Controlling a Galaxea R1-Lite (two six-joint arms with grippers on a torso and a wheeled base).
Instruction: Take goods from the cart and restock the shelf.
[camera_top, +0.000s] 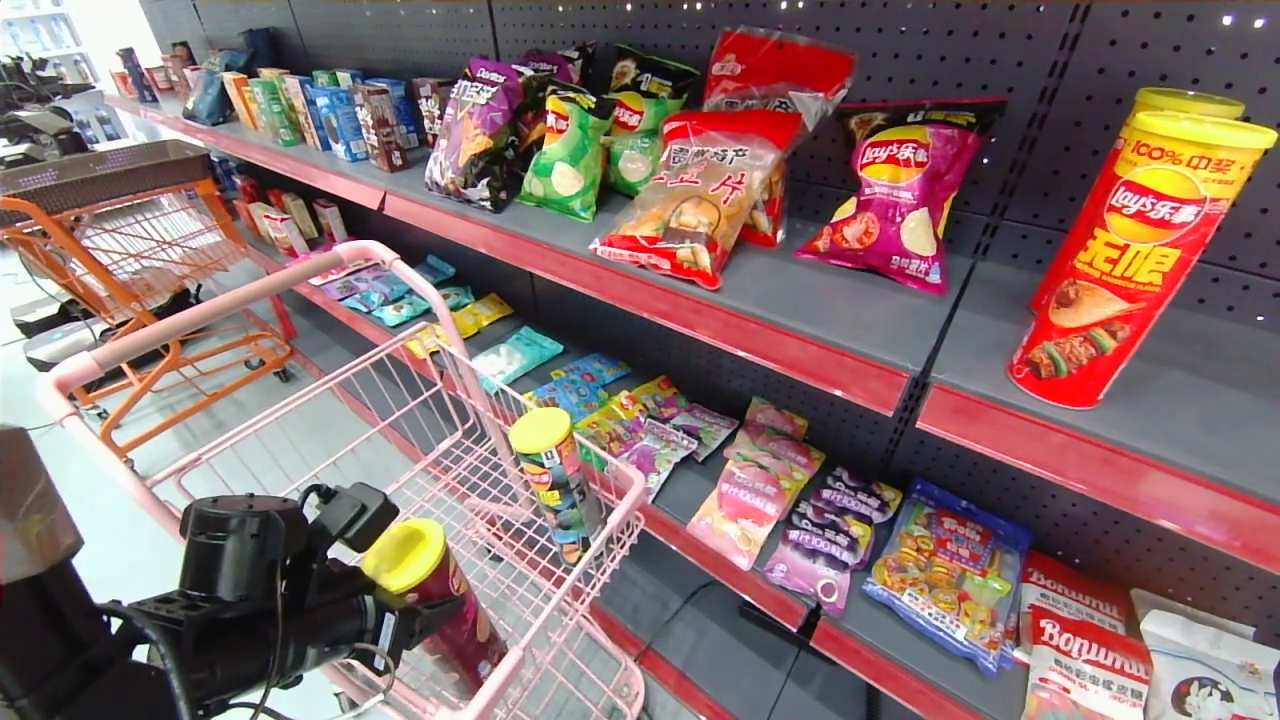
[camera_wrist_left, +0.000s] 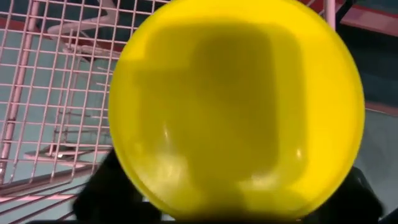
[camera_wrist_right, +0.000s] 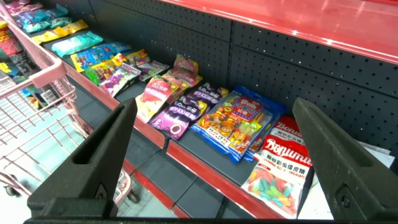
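Note:
A maroon chip can with a yellow lid stands in the near corner of the pink cart, and my left gripper is shut around its upper body. The can's lid sits right under the left wrist camera, with dark fingers on either side. A second yellow-lidded can stands upright against the cart's far wall. My right gripper hangs open, fingers wide apart, holding nothing, over the lower shelf's candy bags.
The upper shelf carries chip bags and two tall red cans, with bare room between and right of them. Snack packets line the lower shelf. An orange cart stands farther down the aisle.

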